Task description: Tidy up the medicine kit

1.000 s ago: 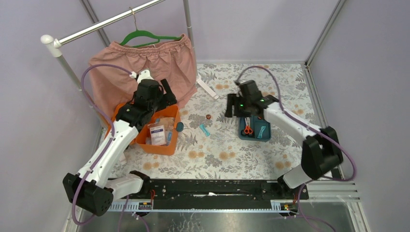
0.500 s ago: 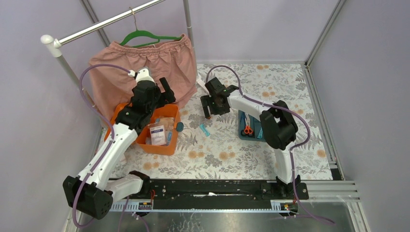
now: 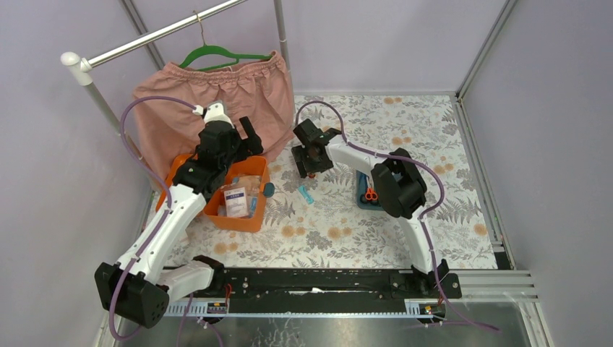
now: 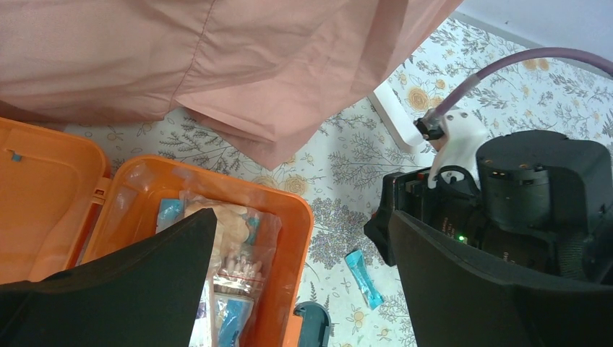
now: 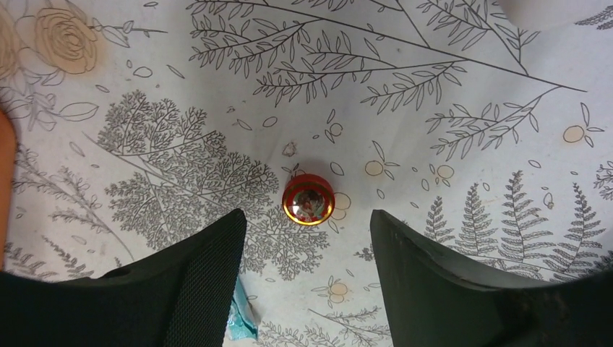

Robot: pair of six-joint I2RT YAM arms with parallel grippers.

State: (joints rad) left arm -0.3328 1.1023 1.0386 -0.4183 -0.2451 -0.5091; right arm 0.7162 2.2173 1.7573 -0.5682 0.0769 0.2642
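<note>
Right gripper (image 5: 307, 242) hovers, jaws apart, over a small red tin (image 5: 309, 201). Left gripper (image 4: 300, 220) gapes wide above the orange box (image 3: 231, 218) by the table's (image 3: 434, 130) left edge.

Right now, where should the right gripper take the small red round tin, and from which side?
Grip the small red round tin across its rim, at opposite points, coming straight down from above. It lies flat and low on the floral tablecloth, and it is round, so any direction serves. The right gripper is open, the tin centred between its fingers in the wrist view, touching neither.
</note>
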